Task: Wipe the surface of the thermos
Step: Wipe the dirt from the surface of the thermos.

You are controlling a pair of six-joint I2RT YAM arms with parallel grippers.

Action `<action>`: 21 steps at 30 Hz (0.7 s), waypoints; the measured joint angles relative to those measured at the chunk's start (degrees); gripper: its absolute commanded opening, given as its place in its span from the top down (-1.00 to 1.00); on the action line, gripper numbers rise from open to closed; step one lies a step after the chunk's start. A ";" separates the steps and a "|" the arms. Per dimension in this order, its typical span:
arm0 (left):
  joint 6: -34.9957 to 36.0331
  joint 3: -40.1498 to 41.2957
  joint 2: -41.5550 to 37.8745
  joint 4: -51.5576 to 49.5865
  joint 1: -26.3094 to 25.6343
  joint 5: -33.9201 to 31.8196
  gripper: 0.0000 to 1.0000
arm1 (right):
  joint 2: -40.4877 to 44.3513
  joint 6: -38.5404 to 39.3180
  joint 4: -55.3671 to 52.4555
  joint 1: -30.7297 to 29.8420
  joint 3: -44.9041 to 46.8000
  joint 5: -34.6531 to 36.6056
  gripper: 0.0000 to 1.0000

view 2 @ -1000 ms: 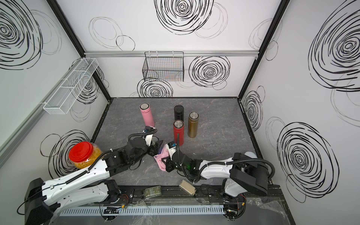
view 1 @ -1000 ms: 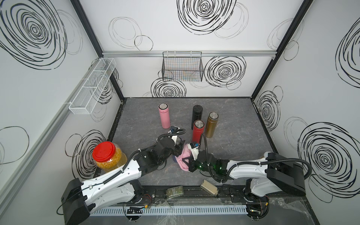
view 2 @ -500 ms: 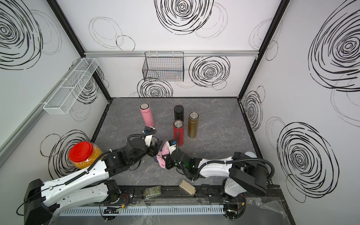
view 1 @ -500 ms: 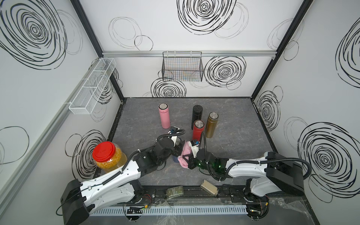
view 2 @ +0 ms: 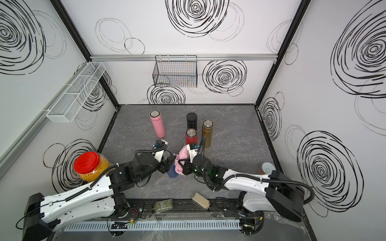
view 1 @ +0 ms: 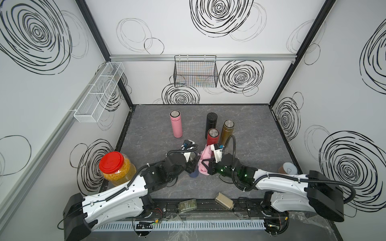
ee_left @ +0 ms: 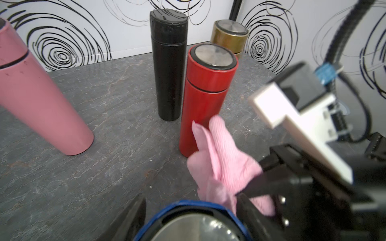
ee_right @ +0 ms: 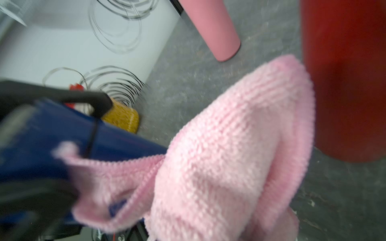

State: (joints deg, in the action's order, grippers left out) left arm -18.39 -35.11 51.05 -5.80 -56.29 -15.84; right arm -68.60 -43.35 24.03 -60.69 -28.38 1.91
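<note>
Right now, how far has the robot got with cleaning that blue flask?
Done: the left gripper grips the blue thermos, and the right gripper is shut on the pink cloth. In hand: the cloth lies against the thermos's side, so wiping looks under way. Left: the pictures do not show how much of the surface has been wiped, so more passes are probably needed.

Blue thermos [view 1: 193, 174]: dark blue body, steel-faced lid with a blue rim. It is roughly upright at lower centre of frame in both top views and gripped near its top by the left hand [view 1: 193, 167]. Base contact with the bench is unclear.

Pink cloth [view 1: 205, 158]: fluffy terry, bunched, pinched in the right hand [view 1: 209, 164]. It lies against the thermos's right flank, with a loose fold poking upward.
</note>
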 measured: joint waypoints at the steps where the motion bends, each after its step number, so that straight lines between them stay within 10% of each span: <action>1: 0.00 0.24 -0.13 0.48 -0.33 0.42 1.00 | 1.79 -0.24 0.22 0.87 0.31 -0.85 1.00; 21: -5.35 0.04 3.13 4.24 -3.19 -6.56 1.00 | -1.29 -1.86 -2.91 -3.91 8.15 -0.96 1.00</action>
State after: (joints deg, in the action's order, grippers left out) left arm -23.75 -35.07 54.17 -1.56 -59.48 -22.39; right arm -69.89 -45.21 21.12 -64.60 -20.23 0.95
